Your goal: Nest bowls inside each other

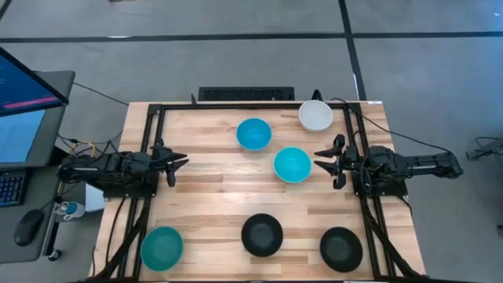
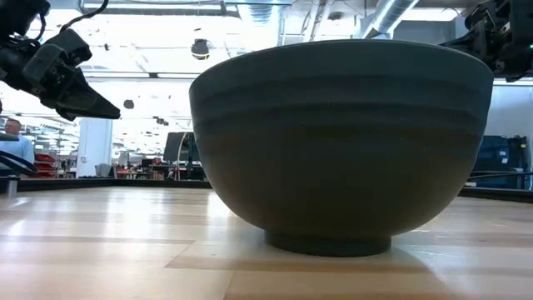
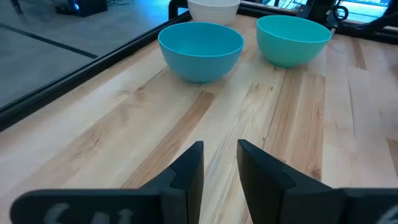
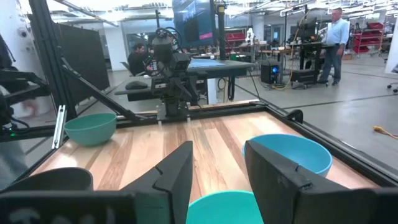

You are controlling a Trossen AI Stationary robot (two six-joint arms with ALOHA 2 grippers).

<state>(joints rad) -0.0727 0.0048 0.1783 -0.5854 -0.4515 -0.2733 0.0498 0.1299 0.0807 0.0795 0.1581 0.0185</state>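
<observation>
Six bowls stand apart, each on its foot, on the wooden table (image 1: 212, 196). There are a blue bowl (image 1: 254, 134), a cyan bowl (image 1: 292, 164), a white bowl (image 1: 315, 115), two black bowls (image 1: 262, 234) (image 1: 341, 248) and a teal-green bowl (image 1: 162, 248). My left gripper (image 1: 179, 161) hovers open over the table's left side, facing the blue bowl (image 3: 200, 50) and the cyan bowl (image 3: 292, 38). My right gripper (image 1: 321, 161) hovers open at the right, just beside the cyan bowl (image 4: 227, 208), touching nothing.
A black metal frame (image 1: 149, 118) rims the table on the left, far and right sides. One black bowl (image 2: 341, 142) fills the low view. Bare wood lies between the left gripper and the bowls. People stand in the room beyond (image 4: 339, 31).
</observation>
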